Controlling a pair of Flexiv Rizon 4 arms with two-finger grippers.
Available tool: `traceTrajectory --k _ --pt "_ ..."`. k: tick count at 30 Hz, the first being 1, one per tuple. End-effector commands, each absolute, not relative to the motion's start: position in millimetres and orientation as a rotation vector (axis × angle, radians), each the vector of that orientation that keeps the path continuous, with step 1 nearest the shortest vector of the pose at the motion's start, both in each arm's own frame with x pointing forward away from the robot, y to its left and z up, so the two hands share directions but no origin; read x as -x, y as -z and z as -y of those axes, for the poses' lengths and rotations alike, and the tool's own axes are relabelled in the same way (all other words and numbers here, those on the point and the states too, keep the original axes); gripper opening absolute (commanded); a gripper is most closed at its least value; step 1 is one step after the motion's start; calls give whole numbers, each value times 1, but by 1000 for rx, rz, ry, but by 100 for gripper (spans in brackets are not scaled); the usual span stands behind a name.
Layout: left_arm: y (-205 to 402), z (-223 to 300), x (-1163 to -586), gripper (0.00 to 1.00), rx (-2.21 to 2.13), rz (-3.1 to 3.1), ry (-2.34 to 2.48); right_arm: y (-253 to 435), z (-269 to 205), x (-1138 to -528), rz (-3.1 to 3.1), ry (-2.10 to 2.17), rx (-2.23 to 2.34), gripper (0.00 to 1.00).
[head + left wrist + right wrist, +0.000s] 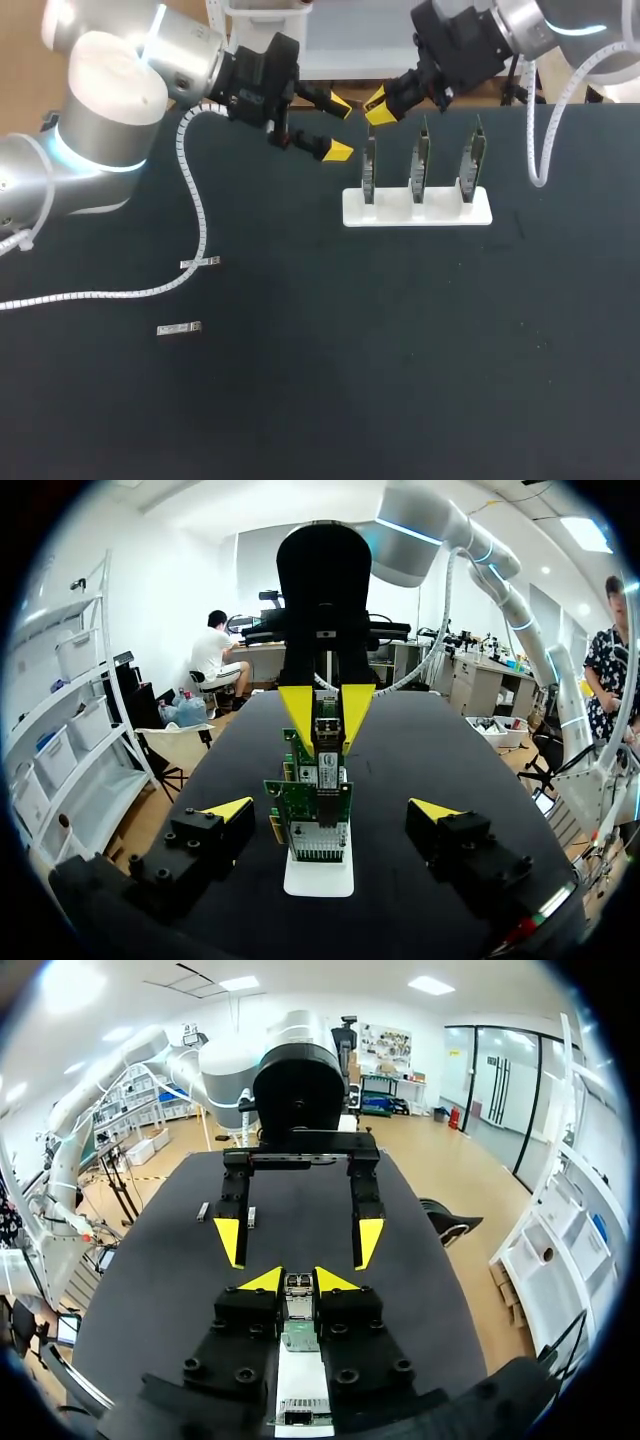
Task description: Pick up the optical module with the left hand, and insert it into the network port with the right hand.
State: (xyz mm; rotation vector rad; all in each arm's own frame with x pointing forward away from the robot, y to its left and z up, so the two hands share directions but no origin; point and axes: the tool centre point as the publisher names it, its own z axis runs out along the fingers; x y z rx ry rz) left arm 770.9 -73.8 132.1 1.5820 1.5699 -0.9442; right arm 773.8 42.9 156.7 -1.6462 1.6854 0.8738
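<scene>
Right fingers (265, 1280) are clamped on the small silver optical module (327, 727), just above the first green network card (312, 810) in the white stand (440, 212). Left fingers (228, 808) spread wide beside it, holding nothing.

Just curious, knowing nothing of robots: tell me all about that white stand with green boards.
The white stand is a low, plastic-looking block toward the table's far side. It holds three green circuit boards upright in a row, apart from each other. The right tool, shut on an optical module, is at the top of the end board nearest the left tool, which is open and touches nothing.
</scene>
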Motion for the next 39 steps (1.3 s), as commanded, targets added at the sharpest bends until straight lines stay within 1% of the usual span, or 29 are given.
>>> traceTrajectory --k 1,2,3,4,14,19,28,29,30,39 --pt "-132 74 -772 100 -1583 -1569 945 -155 -44 -776 -1685 -875 1651 0" --pt "-132 74 -772 100 -1583 -1569 945 -154 -44 -776 -1683 -878 1654 24" --pt "-132 74 -772 100 -1583 -1569 945 -154 -44 -776 -1683 -879 1655 100" --pt "-132 74 -772 100 -1583 -1569 945 -154 -44 -776 -1681 -880 1656 100" --pt "-132 74 -772 100 -1583 -1569 945 -162 -38 -778 -1671 -906 1633 100" --pt "-132 74 -772 100 -1583 -1569 945 -174 -24 -780 -1654 -1101 1612 100" --pt "-132 74 -772 100 -1583 -1569 945 -177 -18 -776 -1615 -1096 1660 100" --pt "-132 74 -772 100 -1583 -1569 945 -177 -19 -775 -1636 -1013 1645 47" --pt "-132 74 -772 100 -1583 -1569 945 -175 -21 -776 -1653 -968 1634 0" --pt "-132 74 -772 100 -1583 -1569 945 -176 -23 -770 -1639 -926 1598 0"
